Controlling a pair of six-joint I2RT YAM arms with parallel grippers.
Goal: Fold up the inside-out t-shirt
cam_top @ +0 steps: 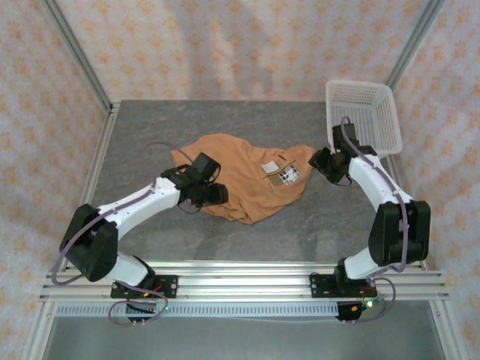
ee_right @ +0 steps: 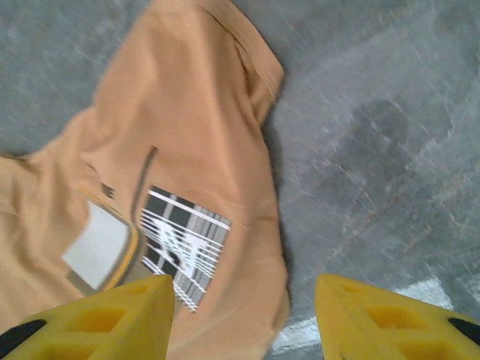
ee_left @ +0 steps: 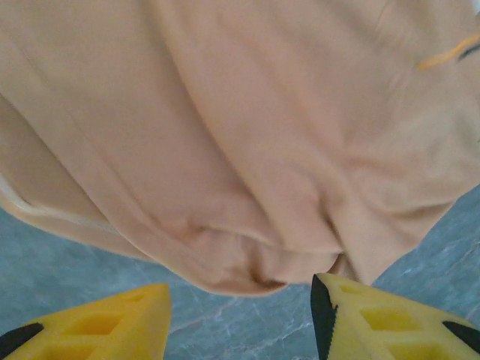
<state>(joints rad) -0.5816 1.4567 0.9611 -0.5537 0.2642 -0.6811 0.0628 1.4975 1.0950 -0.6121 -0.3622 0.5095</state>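
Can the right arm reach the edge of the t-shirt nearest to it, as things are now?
Probably yes. The right end effector hangs open right at the t-shirt edge, over the table, and nothing seems to stand in the way.

Your top camera looks down from above and behind the arm bases onto the whole table (cam_top: 150, 135). Each wrist camera looks out past its own claw, close in. Ahead of the left claw (ee_left: 238, 300) lies plain t-shirt (ee_left: 262, 135) cloth, and ahead-left of the right claw (ee_right: 244, 289) its striped print (ee_right: 184, 251). All three views share the t-shirt.
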